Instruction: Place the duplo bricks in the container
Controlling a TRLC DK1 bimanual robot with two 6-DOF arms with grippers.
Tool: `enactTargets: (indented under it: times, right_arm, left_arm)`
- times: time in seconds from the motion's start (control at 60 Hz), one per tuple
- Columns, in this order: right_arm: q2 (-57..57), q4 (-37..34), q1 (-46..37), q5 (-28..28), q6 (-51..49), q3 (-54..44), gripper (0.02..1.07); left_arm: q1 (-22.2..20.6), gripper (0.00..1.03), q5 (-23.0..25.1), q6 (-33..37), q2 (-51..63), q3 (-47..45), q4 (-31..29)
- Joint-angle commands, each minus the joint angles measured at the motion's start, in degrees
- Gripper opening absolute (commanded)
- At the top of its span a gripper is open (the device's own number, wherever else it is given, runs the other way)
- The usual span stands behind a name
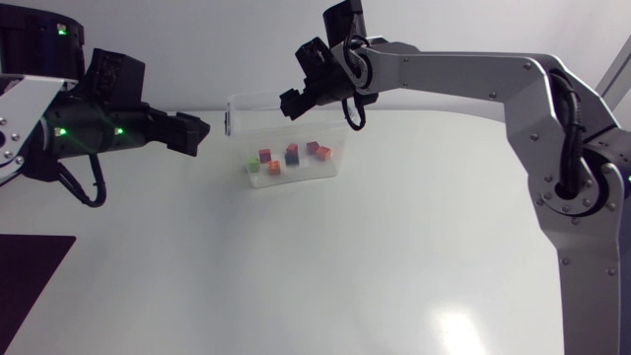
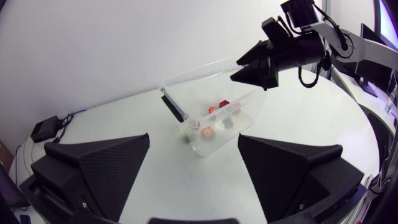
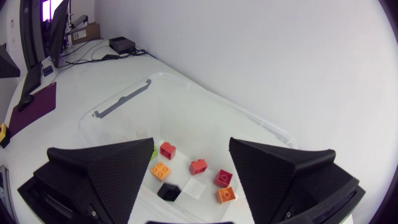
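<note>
from the head camera: finds the right gripper (image 1: pixel 292 106) just above the back rim of the clear container (image 1: pixel 246 98), with fingers parted and nothing between them. puts the left gripper (image 1: pixel 200 134) near the container's left side, apart from it, likewise open and empty. shows several duplo bricks (image 1: pixel 293 151) on the container's floor and none loose on the table (image 1: pixel 325 266).

from the left wrist: looks between its own wide-spread, empty fingers toward the container (image 2: pixel 198 70), with the bricks inside and the right gripper (image 2: pixel 239 70) over the far rim.

from the right wrist: looks down into the container (image 3: pixel 217 102) past its own open fingers, onto a red brick (image 3: pixel 166 150), an orange brick (image 3: pixel 161 169) and a black brick (image 3: pixel 168 191) among others. grips nothing.

reads as all but finished; leaves a clean retreat from the container as the likely step in hand. lift straight up before swinging aside. keep the fingertips off the thin rim, to avoid nudging a tub likely to slide or tip. hold the left gripper clear of the near wall. scan the table for strays before calling it done.
</note>
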Motion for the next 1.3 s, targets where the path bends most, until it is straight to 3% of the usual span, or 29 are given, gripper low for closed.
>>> enactTargets:
  times: [0.0,0.1,0.3,0.55,0.917,1.283]
  right_arm:
    - [-5.2,2.0,-1.0,1.3,1.3,-3.7,1.03]
    - [-10.3,2.8,-2.4,3.1,1.4,-8.5,1.03]
    - [-24.7,11.0,-5.8,8.2,3.4,-24.4,1.03]
    - [-43.7,17.8,-11.1,12.6,5.5,-44.4,1.03]
    - [-68.8,15.1,-19.8,14.0,1.7,-65.3,1.03]
    - [-91.7,10.6,-29.5,14.0,1.4,-80.3,1.03]
  left_arm:
    - [1.5,0.99,0.3,0.6,-3.0,-2.1,-0.4]
    - [1.5,0.99,-0.3,0.9,-5.8,-4.2,-0.5]
    - [1.6,0.99,-1.8,1.4,-12.4,-8.3,-0.8]
    - [5.2,0.99,-1.8,2.6,-23.9,-13.3,-3.2]
    - [5.9,0.99,-3.4,2.6,-38.3,-19.6,-6.9]
    - [6.3,0.99,-5.1,2.3,-49.1,-25.1,-6.1]
